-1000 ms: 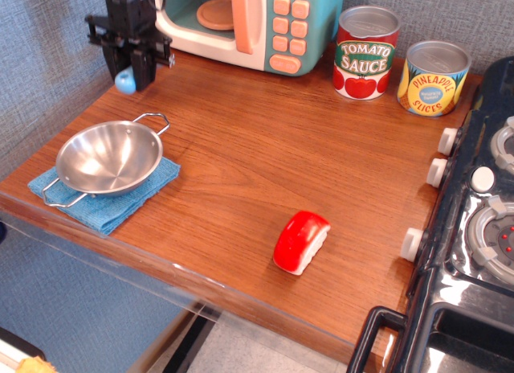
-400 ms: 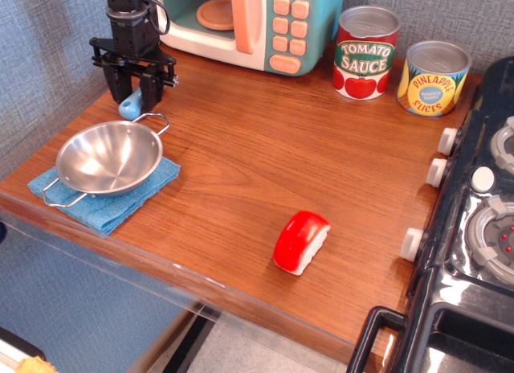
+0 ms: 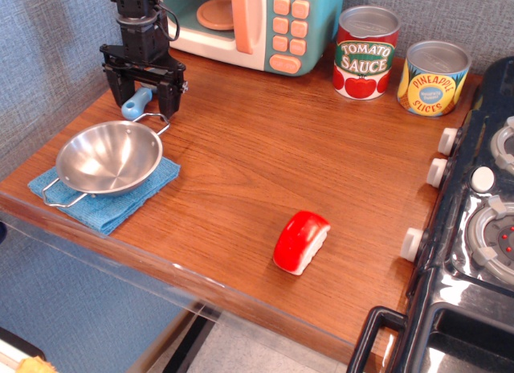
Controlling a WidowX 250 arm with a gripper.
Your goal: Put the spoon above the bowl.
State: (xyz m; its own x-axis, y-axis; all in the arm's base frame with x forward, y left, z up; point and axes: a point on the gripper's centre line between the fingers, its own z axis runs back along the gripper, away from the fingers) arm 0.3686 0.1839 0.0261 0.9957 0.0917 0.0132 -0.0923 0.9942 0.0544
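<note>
- Blue and small, the spoon [image 3: 135,103] is lying on the wooden table [image 3: 265,164], just behind the bowl [image 3: 109,157].
- The black gripper [image 3: 143,96] is hanging over it with fingers [image 3: 171,97] spread wide, one on each side.
- The shiny bowl is sitting on a blue cloth [image 3: 120,202].

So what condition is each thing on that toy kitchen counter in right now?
Black gripper: open, fingers straddling the spoon.
Light-blue-handled spoon: lying on the wood just behind the bowl.
Shiny steel bowl: upright, empty, on the blue cloth.
Teal toy microwave: door shut.
Tomato sauce can: upright.
Pineapple slices can: upright.
Red-and-white toy piece: lying flat.
</note>
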